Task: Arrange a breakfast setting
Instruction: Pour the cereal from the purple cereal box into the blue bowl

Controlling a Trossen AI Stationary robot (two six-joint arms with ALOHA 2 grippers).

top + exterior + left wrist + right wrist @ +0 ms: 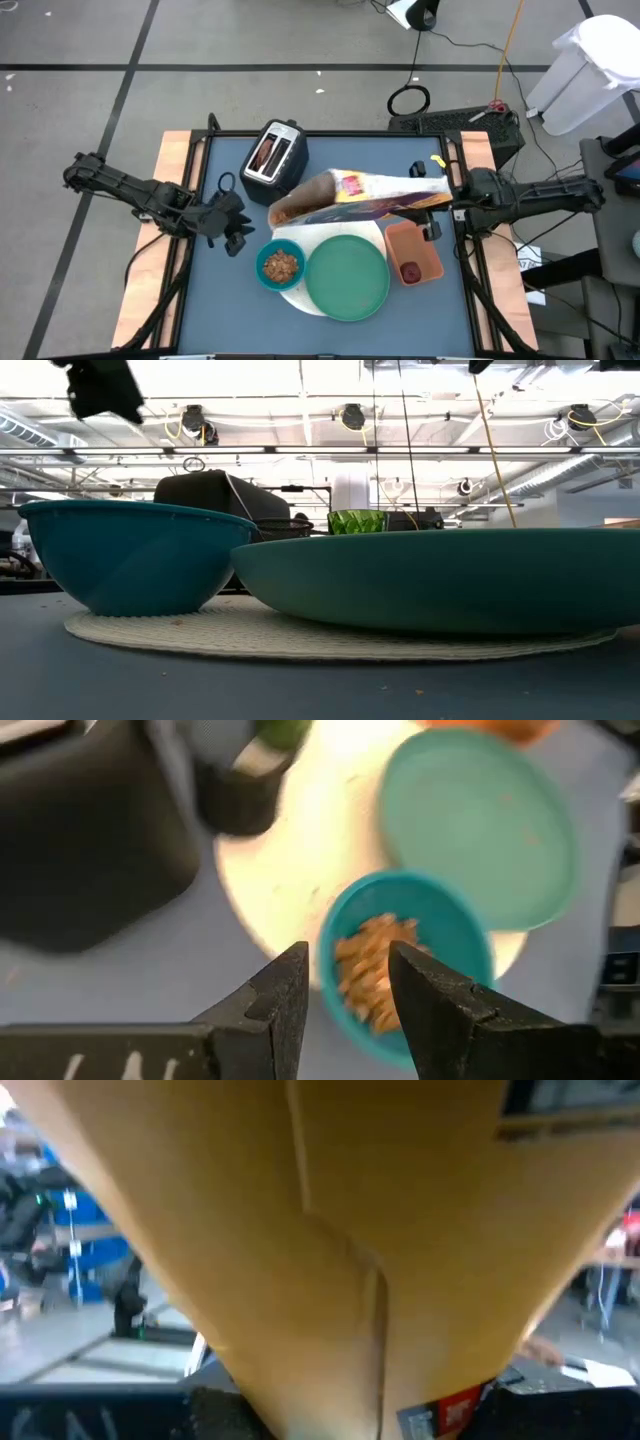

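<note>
Cereal box (pixel 365 195) lies tipped in the right gripper (pixel 452 203), mouth toward the teal bowl (pixel 280 266). Left gripper (pixel 237 232) hangs beside the bowl, fingers apart, holding nothing.

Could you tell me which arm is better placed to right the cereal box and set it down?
Right. Its gripper holds the box, tipped sideways above the table; the left gripper hangs empty beside the bowl.

Print on the cereal box (pixel 365 193) seems too blurred to read.
</note>
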